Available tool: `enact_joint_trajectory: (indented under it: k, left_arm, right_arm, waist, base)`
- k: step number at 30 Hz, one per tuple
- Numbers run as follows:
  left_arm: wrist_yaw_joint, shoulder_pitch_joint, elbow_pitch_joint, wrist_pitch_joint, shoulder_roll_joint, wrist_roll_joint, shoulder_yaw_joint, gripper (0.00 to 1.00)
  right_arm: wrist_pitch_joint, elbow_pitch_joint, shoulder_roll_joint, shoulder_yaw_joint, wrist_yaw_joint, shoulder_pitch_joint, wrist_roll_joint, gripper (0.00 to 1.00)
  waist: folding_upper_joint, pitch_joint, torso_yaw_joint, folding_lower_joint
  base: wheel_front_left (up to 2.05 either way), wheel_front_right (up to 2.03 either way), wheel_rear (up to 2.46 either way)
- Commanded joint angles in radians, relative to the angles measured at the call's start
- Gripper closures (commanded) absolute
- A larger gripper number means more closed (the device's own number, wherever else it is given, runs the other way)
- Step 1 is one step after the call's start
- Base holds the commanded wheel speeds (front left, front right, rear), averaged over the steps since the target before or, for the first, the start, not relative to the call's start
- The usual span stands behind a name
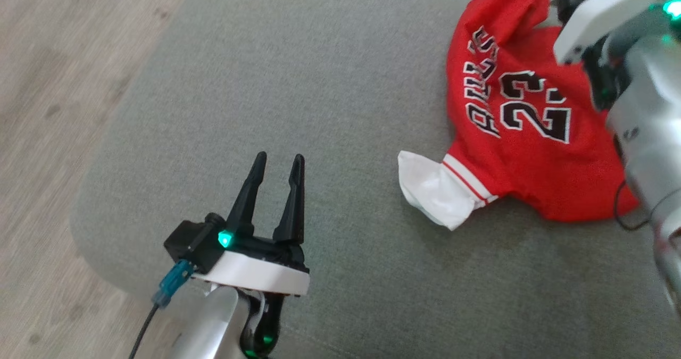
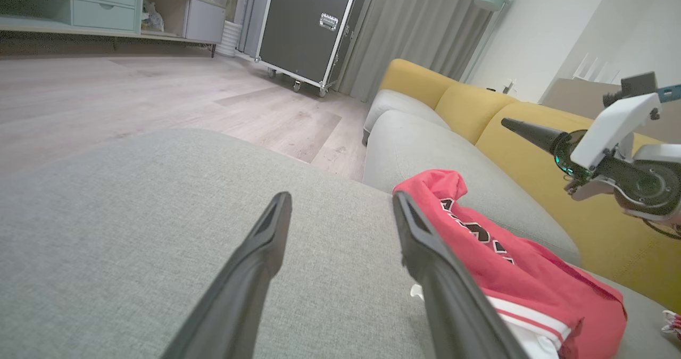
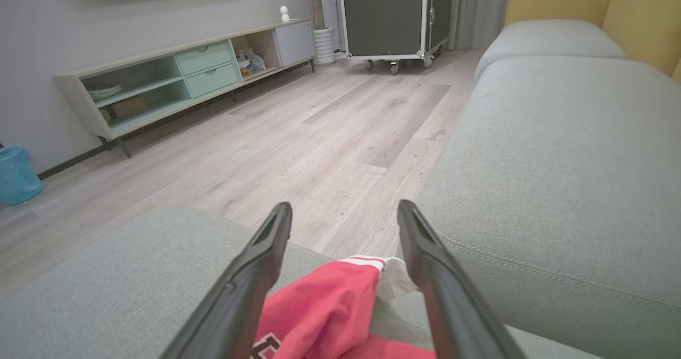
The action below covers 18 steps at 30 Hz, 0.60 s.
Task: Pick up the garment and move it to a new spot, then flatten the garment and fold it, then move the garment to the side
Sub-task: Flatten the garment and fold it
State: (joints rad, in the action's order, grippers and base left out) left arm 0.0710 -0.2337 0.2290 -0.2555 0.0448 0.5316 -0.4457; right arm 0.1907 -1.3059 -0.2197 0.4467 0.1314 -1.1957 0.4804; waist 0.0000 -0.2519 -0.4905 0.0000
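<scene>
The right claw (image 3: pixel 345 206) and the left claw (image 1: pixel 280 158) are hanging open, over and beside the crumpled jersey (image 1: pixel 524 162); I'd be tugging opposite corners outward.

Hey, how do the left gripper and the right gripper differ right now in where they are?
The left gripper hovers over bare grey cushion, apart from the red jersey; the right gripper is above that jersey. In its own wrist view the left gripper frames only cushion, while the right gripper frames a bunched fold of jersey. Both stand open, holding nothing.
</scene>
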Motion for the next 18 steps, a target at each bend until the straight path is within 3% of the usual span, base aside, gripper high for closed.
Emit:
enact_joint_trajectory:
  k: [1,8,18]
  left_arm:
    - [0.002,-0.005,-0.021,-0.006,0.005,-0.013,0.045,0.00]
    - [0.018,0.023,0.014,-0.006,0.005,-0.056,0.126,0.00]
    - [0.033,0.066,0.013,-0.006,0.005,-0.096,0.216,0.00]
  right_arm:
    - [0.029,0.030,0.024,0.020,-0.001,0.014,-0.014,0.00]
    - [0.070,0.179,0.019,-0.015,-0.001,0.225,-0.015,0.00]
    - [0.071,0.502,0.038,-0.197,-0.001,0.578,-0.169,0.00]
  waist:
    - [0.0000,0.036,0.024,0.0000]
    - [0.0000,0.164,0.132,0.0000]
    - [0.0000,0.222,0.288,0.0000]
  base:
    - [0.00,0.00,0.00]
    - [0.00,0.00,0.00]
    - [0.00,0.00,0.00]
